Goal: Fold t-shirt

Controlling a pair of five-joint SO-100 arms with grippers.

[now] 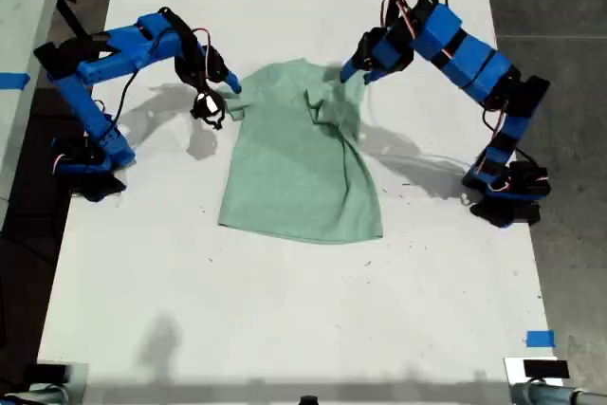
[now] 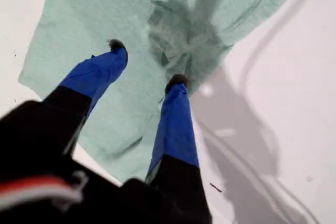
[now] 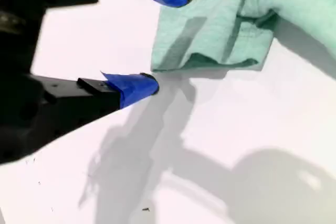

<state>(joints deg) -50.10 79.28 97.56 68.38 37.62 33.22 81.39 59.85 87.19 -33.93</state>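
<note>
I think this is a robotics lab or test room, not a home. My two blue arms are fixed on a long white table (image 1: 285, 329) standing on a grey concrete floor (image 1: 560, 7). Pieces of blue tape (image 1: 540, 339) mark positions on the table, and loose cables (image 1: 128, 92) run along the arms.

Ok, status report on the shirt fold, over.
My first gripper open above bunched sleeve. My second gripper open at the other sleeve's edge. T-shirt flat on table, one sleeve folded in. Nothing in the way.
</note>
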